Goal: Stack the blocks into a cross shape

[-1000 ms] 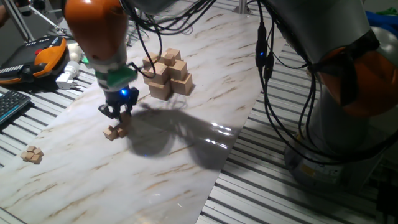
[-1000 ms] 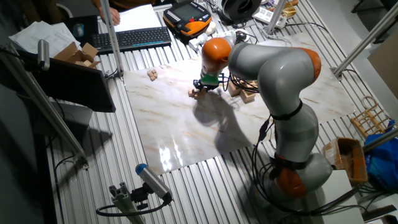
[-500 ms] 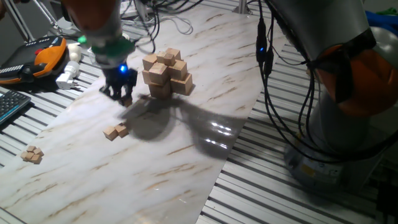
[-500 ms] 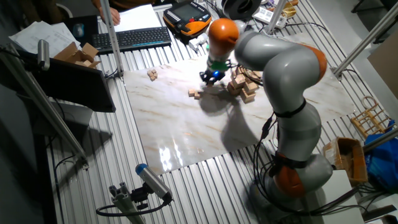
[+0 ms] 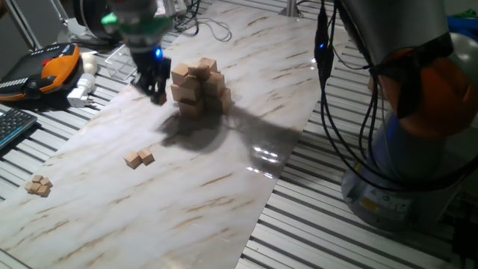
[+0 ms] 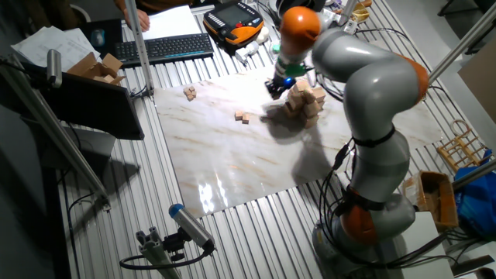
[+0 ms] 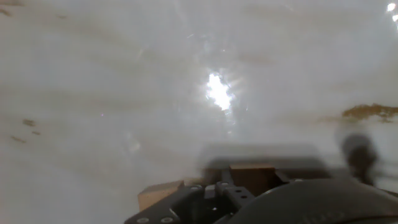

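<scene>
The cross shape [image 5: 200, 88] of larger tan cubes stands at the far middle of the marble board; it also shows in the other fixed view [image 6: 304, 101]. My gripper [image 5: 157, 93] hangs just left of it, raised off the board, also seen in the other fixed view [image 6: 277, 87]. The hand view shows a small tan block [image 7: 252, 178] between the fingers, so the gripper is shut on it. Two small blocks [image 5: 139, 158] lie on the board nearer the front left, also in the other fixed view [image 6: 243, 117]. A further small cluster [image 5: 37, 185] lies by the left edge.
The marble board [image 5: 224, 172] lies on a slatted metal table. An orange pendant [image 5: 45, 67], a white plug [image 5: 81, 93] and a keyboard [image 6: 167, 48] lie beyond its left side. Black cables [image 5: 328, 97] hang beside the arm's base [image 5: 418, 149].
My gripper has risen from the loose blocks at the front left and moved back and right to the side of the cross shape, carrying one small block.
</scene>
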